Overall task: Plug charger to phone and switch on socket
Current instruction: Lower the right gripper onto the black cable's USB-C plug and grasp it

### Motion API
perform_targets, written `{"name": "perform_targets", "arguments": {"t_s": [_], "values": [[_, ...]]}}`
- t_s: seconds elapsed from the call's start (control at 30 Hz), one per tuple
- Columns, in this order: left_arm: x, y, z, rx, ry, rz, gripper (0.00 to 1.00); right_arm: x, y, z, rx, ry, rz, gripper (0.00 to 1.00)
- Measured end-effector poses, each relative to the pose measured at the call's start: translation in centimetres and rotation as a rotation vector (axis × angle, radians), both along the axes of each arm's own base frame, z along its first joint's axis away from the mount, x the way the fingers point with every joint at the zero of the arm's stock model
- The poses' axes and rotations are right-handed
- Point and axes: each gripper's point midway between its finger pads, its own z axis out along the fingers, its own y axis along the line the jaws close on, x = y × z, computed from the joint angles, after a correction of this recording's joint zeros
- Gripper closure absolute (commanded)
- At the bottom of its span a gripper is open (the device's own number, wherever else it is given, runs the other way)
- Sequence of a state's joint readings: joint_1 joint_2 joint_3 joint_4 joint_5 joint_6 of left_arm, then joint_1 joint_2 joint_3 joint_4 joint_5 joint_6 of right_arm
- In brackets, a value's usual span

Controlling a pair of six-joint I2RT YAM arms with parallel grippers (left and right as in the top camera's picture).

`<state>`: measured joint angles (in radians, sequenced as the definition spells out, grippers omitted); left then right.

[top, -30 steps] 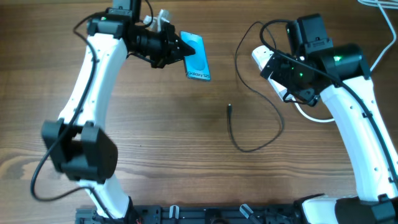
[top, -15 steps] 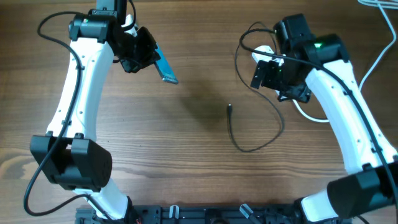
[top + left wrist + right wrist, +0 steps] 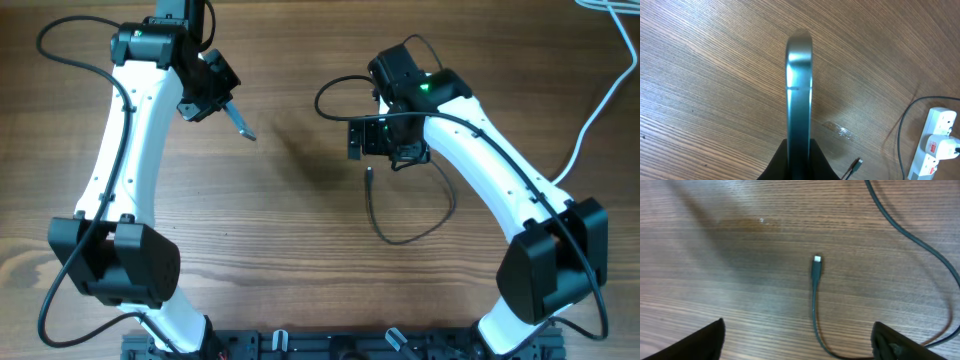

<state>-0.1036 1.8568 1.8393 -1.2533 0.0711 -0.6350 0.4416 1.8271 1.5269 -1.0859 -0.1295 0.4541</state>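
Observation:
My left gripper (image 3: 225, 108) is shut on the phone (image 3: 241, 126) and holds it above the table at the back left, turned edge-on. In the left wrist view only the phone's thin teal side (image 3: 799, 90) shows. The charger's black cable (image 3: 420, 232) loops over the table's middle, and its connector tip (image 3: 369, 173) lies free. My right gripper (image 3: 372, 150) hovers open just above that tip. In the right wrist view the tip (image 3: 816, 260) lies between the spread fingers (image 3: 695, 342). The socket (image 3: 936, 145) shows at the left wrist view's right edge; in the overhead view my right arm hides it.
The thick white cord (image 3: 598, 95) runs off the back right of the wooden table. A black rail (image 3: 300, 345) lines the front edge between the arm bases.
My left gripper has turned the phone from screen-up to edge-on and drawn it left. My right arm has swung left from over the socket to above the connector tip.

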Motion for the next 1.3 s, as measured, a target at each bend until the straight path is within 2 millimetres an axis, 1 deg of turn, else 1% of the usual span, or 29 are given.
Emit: {"name": "perform_targets", "arguments": {"t_s": [0.07, 0.1, 0.13, 0.17, 0.2, 0.27, 0.33, 0.37, 0.4, 0.5, 0.63, 0.67, 0.73, 0.83, 0.87, 0.9, 0.93, 1.13, 1.3], "values": [[0.0, 0.0, 0.0, 0.000, 0.000, 0.000, 0.96, 0.4, -0.1, -1.5, -0.013, -0.004, -0.009, 0.35], [0.0, 0.0, 0.0, 0.002, -0.002, 0.000, 0.96, 0.4, -0.2, -2.8, -0.023, 0.009, -0.012, 0.36], [0.0, 0.1, 0.0, 0.003, -0.002, 0.001, 0.96, 0.1, -0.3, -4.1, -0.036, 0.034, -0.011, 0.37], [0.1, 0.1, 0.0, 0.003, -0.003, 0.001, 0.96, -0.2, -0.5, -5.0, -0.049, 0.056, -0.012, 0.39], [0.1, 0.1, 0.0, 0.003, -0.003, 0.001, 0.96, -0.5, -0.7, -6.0, -0.061, 0.081, -0.015, 0.39], [0.1, 0.1, 0.0, 0.001, -0.003, 0.008, 0.96, -0.8, -0.7, -7.2, -0.073, 0.100, -0.023, 0.40], [0.1, 0.1, 0.0, 0.000, -0.003, 0.012, 0.96, -0.5, 0.1, -8.5, -0.076, 0.098, -0.014, 0.47], [0.1, 0.1, 0.0, -0.001, -0.003, 0.015, 0.96, -0.5, 0.3, -9.1, -0.080, 0.101, -0.011, 0.49], [0.1, 0.1, 0.0, -0.001, -0.003, 0.015, 0.96, -0.8, 0.6, -10.2, -0.097, 0.121, -0.014, 0.49], [0.1, 0.0, 0.0, -0.001, -0.003, 0.015, 0.96, -1.4, 0.4, -11.6, -0.127, 0.161, -0.032, 0.49], [0.1, 0.1, 0.0, -0.001, -0.003, 0.015, 0.96, -2.0, 0.1, -11.6, -0.140, 0.188, -0.046, 0.50], [0.1, 0.1, 0.0, -0.001, -0.003, 0.015, 0.96, -2.4, 0.0, -11.7, -0.147, 0.208, -0.046, 0.52], [0.1, 0.1, 0.0, -0.001, -0.003, 0.015, 0.96, -2.7, -0.1, -11.7, -0.148, 0.217, -0.048, 0.60], [0.1, 0.1, 0.0, -0.001, -0.003, 0.015, 0.96, -2.6, 0.0, -11.7, -0.143, 0.215, -0.052, 0.62], [0.1, 0.1, 0.0, -0.001, -0.003, 0.015, 0.96, -2.5, 0.1, -11.7, -0.141, 0.213, -0.052, 0.64], [0.1, 0.1, 0.0, -0.001, -0.003, 0.015, 0.96, -2.5, 0.1, -11.7, -0.140, 0.212, -0.052, 0.70], [0.1, 0.1, 0.0, -0.001, -0.003, 0.015, 0.96, -2.5, 0.1, -11.7, -0.138, 0.213, -0.052, 0.73], [0.1, 0.1, 0.0, -0.001, -0.003, 0.016, 0.96, -2.5, 0.5, -11.7, -0.131, 0.211, -0.048, 0.75], [0.1, 0.1, 0.0, -0.002, -0.003, 0.019, 0.96, -2.6, 1.5, -11.7, -0.123, 0.192, -0.025, 0.76]]}}
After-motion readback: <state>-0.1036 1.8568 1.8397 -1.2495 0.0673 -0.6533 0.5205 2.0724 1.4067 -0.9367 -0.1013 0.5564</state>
